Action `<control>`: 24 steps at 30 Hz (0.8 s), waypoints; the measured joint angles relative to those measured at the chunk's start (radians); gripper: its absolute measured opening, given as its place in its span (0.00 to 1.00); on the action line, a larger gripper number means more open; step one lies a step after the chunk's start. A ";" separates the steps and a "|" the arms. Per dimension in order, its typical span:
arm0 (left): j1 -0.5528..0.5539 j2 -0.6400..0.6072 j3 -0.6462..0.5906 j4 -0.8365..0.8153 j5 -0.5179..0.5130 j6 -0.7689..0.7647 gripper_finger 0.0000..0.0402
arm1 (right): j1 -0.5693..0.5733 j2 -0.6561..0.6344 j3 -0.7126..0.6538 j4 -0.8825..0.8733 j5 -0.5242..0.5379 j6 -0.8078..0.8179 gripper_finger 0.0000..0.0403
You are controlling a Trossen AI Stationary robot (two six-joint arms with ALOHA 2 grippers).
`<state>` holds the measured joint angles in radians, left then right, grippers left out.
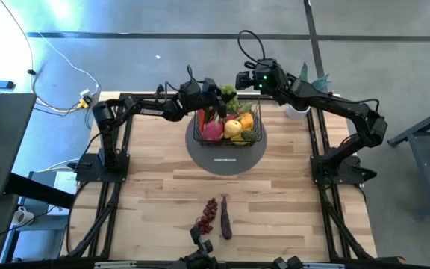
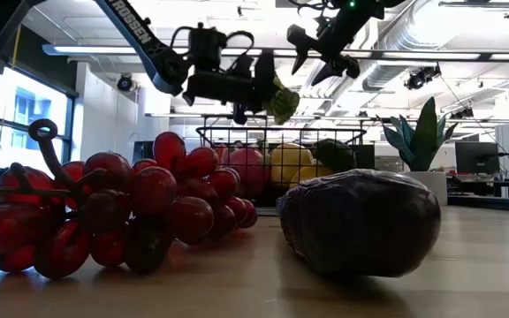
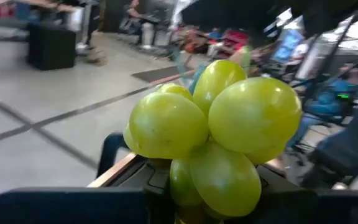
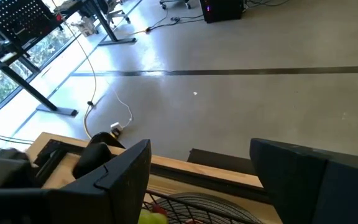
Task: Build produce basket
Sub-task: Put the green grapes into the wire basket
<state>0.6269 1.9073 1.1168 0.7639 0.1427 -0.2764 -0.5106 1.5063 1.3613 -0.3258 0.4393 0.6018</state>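
Judging from the table, the work is mostly done: the basket [image 1: 228, 128] on the grey disc [image 1: 225, 157] already holds several produce pieces. The left gripper [image 1: 222, 96] grips green grapes [image 3: 213, 134] above its far rim. The right gripper [image 1: 246, 80] hovers nearby, fingers apart and empty. Red grapes [image 1: 207, 216] and eggplant [image 1: 225, 217] remain at the near edge.

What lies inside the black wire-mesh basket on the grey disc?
Inside the black wire-mesh basket: a pink dragon fruit, a yellow fruit and an orange fruit. Anything beneath them is covered.
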 joint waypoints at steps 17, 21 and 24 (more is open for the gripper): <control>-0.067 0.031 0.000 -0.026 -0.184 0.141 0.18 | 0.000 0.000 0.000 -0.040 -0.016 0.000 0.64; -0.074 0.031 0.000 -0.032 -0.184 0.181 0.18 | 0.000 0.000 0.000 -0.040 -0.027 0.000 0.64; -0.079 0.031 0.000 -0.043 -0.183 0.205 0.20 | 0.000 0.000 0.000 -0.044 -0.028 0.000 0.64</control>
<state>0.5478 1.9385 1.1168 0.7213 -0.0399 -0.0710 -0.5102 1.5060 1.3613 -0.3695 0.4110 0.6018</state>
